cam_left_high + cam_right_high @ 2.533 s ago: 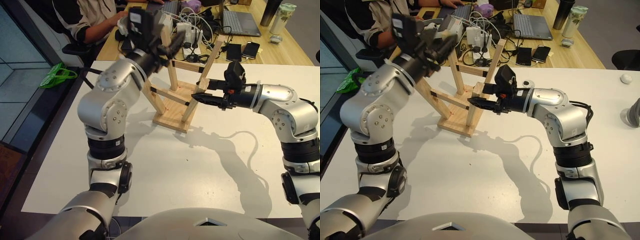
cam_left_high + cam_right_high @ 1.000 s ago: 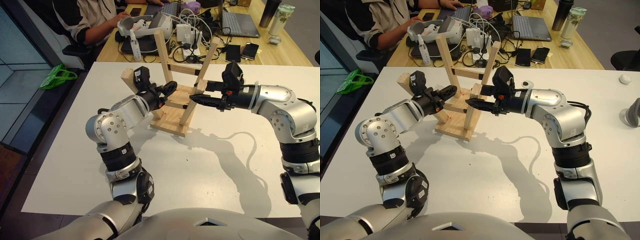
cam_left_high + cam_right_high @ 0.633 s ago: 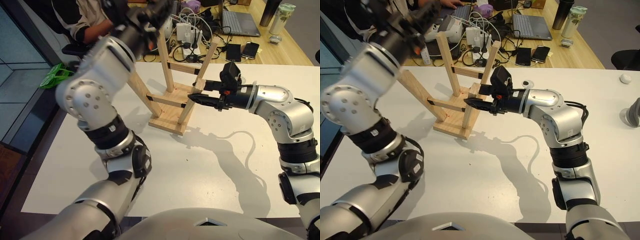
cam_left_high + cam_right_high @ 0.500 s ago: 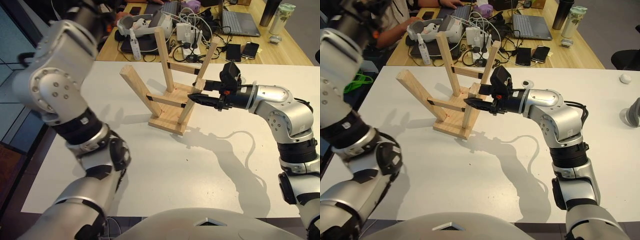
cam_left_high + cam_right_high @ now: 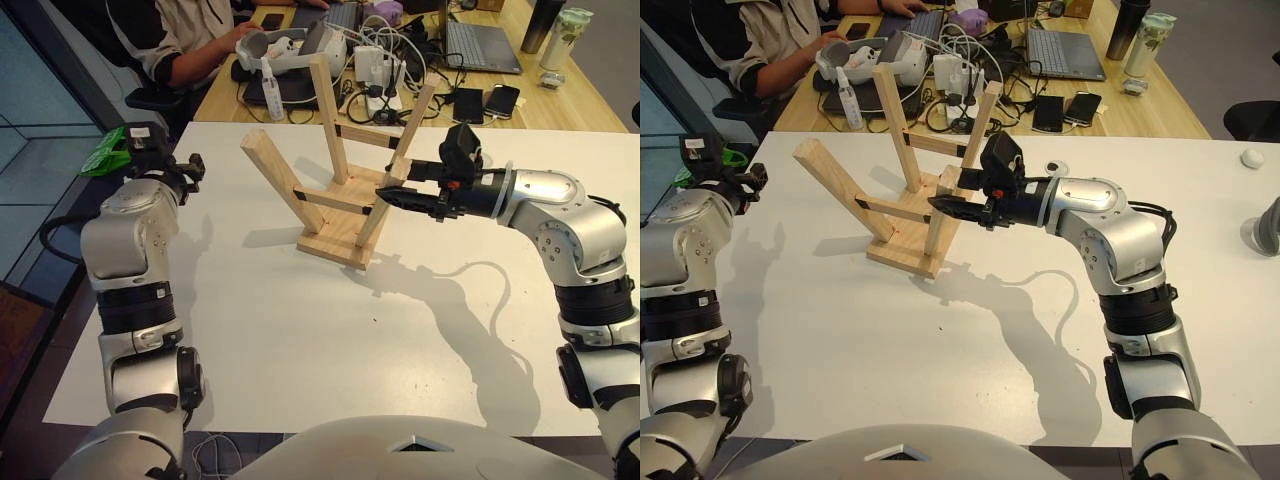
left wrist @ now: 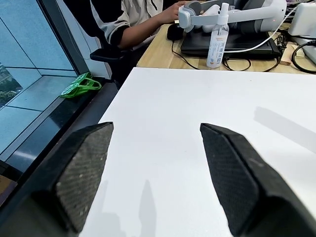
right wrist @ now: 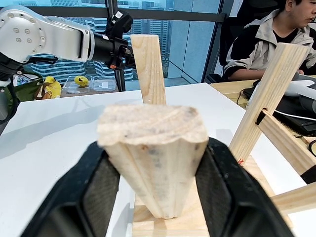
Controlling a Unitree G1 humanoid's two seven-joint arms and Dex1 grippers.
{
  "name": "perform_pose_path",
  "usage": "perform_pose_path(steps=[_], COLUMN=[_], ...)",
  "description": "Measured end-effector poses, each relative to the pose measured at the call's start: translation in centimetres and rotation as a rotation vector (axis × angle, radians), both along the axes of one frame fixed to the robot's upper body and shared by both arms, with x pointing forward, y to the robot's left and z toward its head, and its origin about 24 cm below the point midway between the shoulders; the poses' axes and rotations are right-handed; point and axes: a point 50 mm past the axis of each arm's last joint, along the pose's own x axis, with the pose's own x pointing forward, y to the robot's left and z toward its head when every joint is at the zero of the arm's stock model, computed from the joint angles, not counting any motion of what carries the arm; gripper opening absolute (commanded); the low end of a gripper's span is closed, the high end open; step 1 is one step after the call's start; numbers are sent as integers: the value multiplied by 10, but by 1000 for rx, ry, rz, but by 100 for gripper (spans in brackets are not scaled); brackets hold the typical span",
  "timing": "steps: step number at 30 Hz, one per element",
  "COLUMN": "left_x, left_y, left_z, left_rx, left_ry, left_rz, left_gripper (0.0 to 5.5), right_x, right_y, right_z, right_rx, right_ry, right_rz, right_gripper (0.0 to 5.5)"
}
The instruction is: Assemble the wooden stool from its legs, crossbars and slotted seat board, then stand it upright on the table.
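Head views: the left gripper (image 5: 187, 167) has swung off the stool (image 5: 345, 190) and now sits at the table's (image 5: 350, 350) far left edge, well apart from it. The right gripper (image 5: 386, 198) has not let go of its leg. Judgement: one-handed hold now, flip not yet begun. The stool rests upside down on its seat board (image 5: 338, 243), near the table's back edge. Its legs splay upward and the crossbars look seated.

Left wrist view: the left gripper's fingers (image 6: 84, 170) stand wide apart over bare table, nothing between them.

Right wrist view: the right gripper's fingers (image 7: 101, 195) are clamped on the end of a leg (image 7: 153, 153). Pale raw wood, square-cut.
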Motion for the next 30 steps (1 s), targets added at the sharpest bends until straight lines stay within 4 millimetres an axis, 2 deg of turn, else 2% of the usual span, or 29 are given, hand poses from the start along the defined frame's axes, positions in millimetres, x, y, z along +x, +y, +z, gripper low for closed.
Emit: perform_pose_path(steps=[2,4,5,6,7,8,12,18,19,20,22,23,25,27,30], left_x=[3,9,12,12,6,-1,-16,-10,-5,0,7,6,-2,-10,-17], left_y=[-5,-20,-39,-76,-94,-101,-106,-90,-86,-80,-77,-79,-85,-91,-102], left_z=[3,4,3,2,6,6,6,11,16,32,80,108,148,165,164], left_rx=[12,-19,-43,-95,-101,-101,-77,-39,-49,-57,-85,-97,-126,-149,-189], left_ry=[-18,-40,-36,-22,-8,19,79,64,25,-68,-300,-421,-587,-660,-655], left_rz=[-16,-49,-114,-259,-339,-371,-431,-419,-404,-385,-405,-440,-535,-619,-723], left_gripper=[326,326,326,326,326,326,326,326,326,326,326,326,326,326,326], right_x=[0,0,0,0,2,2,3,3,3,3,2,2,2,2,2], right_y=[0,0,0,-1,-11,-17,-23,-13,-11,-9,-6,-5,-4,-4,-4], right_z=[0,0,0,0,1,1,2,0,0,-1,1,1,1,1,1], right_rx=[0,-1,-1,-3,-27,-42,-57,-39,-33,-27,-32,-33,-34,-36,-36], right_ry=[1,1,1,0,0,0,-3,-2,-2,-2,-12,-13,-15,-15,-15], right_rz=[3,5,5,5,-23,-36,-48,-32,-35,-33,-21,-18,-15,-15,-14], right_gripper=[211,211,211,210,210,210,210,211,211,211,211,211,211,211,211])
